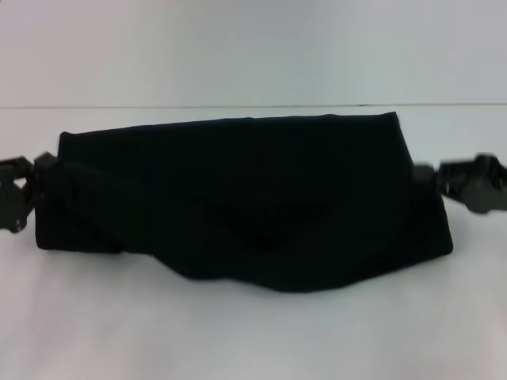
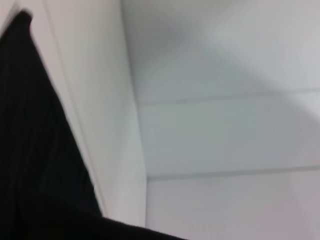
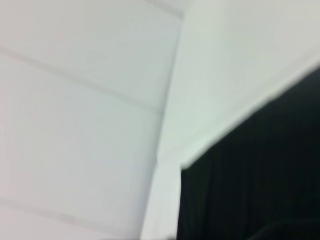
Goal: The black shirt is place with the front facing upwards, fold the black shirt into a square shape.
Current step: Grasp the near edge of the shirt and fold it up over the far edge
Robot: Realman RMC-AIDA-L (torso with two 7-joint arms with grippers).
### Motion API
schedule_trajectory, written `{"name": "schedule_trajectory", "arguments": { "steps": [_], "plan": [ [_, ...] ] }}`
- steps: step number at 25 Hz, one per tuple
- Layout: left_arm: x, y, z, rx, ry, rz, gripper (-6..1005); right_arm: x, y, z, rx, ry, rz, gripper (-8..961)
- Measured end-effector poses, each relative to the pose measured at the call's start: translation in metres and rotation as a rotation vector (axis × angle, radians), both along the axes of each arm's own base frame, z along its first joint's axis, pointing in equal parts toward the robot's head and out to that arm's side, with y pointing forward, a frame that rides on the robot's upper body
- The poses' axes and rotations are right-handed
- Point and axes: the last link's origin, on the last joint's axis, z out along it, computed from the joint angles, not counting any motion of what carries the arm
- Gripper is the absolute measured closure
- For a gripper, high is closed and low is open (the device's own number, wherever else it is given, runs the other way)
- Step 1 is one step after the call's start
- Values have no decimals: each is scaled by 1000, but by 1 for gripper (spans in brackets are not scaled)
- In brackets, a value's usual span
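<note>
The black shirt (image 1: 245, 198) is a wide folded band across the middle of the white table (image 1: 238, 340). Its lower edge sags in the centre, and no lettering or neck label shows. My left gripper (image 1: 36, 190) is at the shirt's left end and my right gripper (image 1: 428, 176) at its right end. Each is shut on the fabric edge, with the shirt stretched between them. The black fabric also shows in the left wrist view (image 2: 30, 150) and in the right wrist view (image 3: 260, 175). Neither wrist view shows its own fingers.
The white table runs back to a pale wall (image 1: 253, 47). Bare table surface lies in front of the shirt and to both sides. Both wrist views show mostly white wall panels (image 2: 225, 125) behind the fabric.
</note>
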Motion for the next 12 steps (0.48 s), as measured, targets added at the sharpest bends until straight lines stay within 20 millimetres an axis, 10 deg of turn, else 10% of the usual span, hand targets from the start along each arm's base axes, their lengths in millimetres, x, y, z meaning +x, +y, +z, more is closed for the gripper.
{"name": "schedule_trajectory", "arguments": {
  "steps": [12],
  "plan": [
    [-3, 35, -11, 212, 21, 147, 936, -9, 38, -33, 277, 9, -135, 896]
  ]
}}
